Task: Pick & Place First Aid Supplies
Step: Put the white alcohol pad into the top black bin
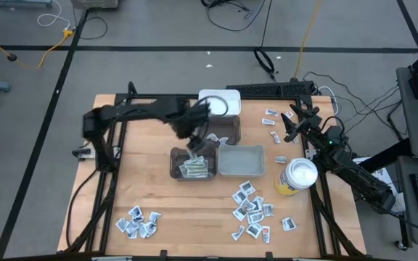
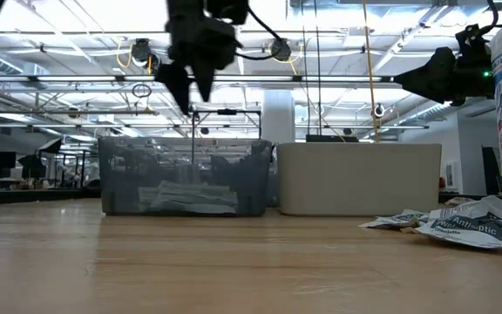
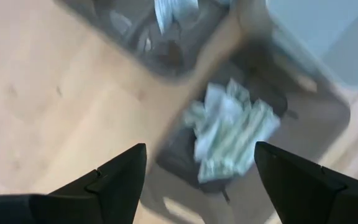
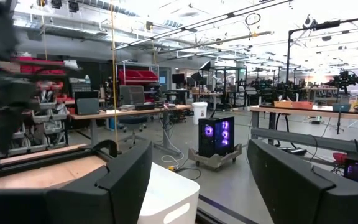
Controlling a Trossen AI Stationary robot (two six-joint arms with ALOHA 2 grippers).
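Observation:
The first aid supplies lie as flat white packets in loose piles on the wooden table: near left (image 1: 140,222), near right (image 1: 252,210) and far right (image 1: 273,123). More packets (image 3: 229,137) lie inside a dark bin (image 1: 192,164) at mid-table. My left gripper (image 1: 192,141) hangs open above that bin, fingers pointing down, nothing between them (image 3: 201,146); the low view shows it (image 2: 192,96) well clear of the bin's rim (image 2: 186,144). My right gripper (image 1: 290,119) waits open at the far right, off the table surface (image 4: 201,146).
A second dark bin (image 1: 222,130) sits just beyond the first, a pale grey bin (image 1: 242,160) to its right and a white bin (image 1: 220,101) at the far edge. A yellow canister with a white lid (image 1: 297,177) stands at the right.

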